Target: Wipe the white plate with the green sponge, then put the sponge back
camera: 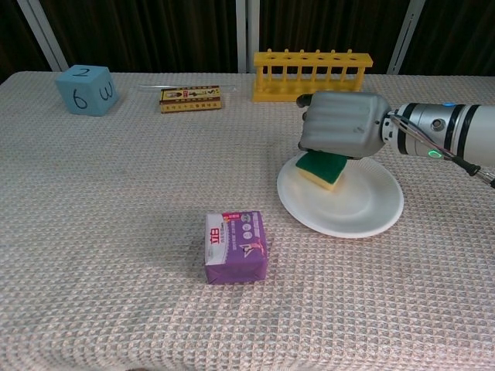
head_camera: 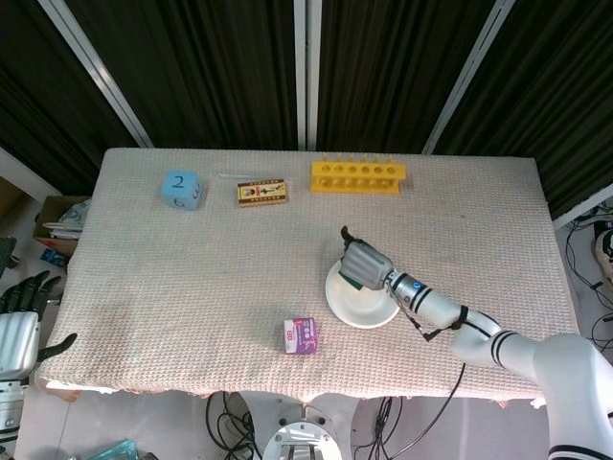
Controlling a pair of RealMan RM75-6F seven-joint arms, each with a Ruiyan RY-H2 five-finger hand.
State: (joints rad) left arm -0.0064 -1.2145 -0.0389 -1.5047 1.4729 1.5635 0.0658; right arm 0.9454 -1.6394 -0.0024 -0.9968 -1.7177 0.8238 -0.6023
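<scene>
1. Fingers [camera: 325, 116] of the right hand [camera: 343, 124] are curling down over the green sponge [camera: 322, 168], gripping it.
2. Sponge is pressing on the white plate [camera: 363, 212], at its far-left rim.
3. Left hand [head_camera: 21, 321] is hanging off the table's [camera: 116, 232] left edge, fingers spread, holding nothing.

I see my right hand [camera: 343, 124] gripping the green sponge [camera: 322, 168] on the far-left part of the white plate [camera: 340, 203], right of frame centre. A purple packet [camera: 235, 247] lies lower centre; a yellow rack [camera: 312, 76] stands at top.
</scene>
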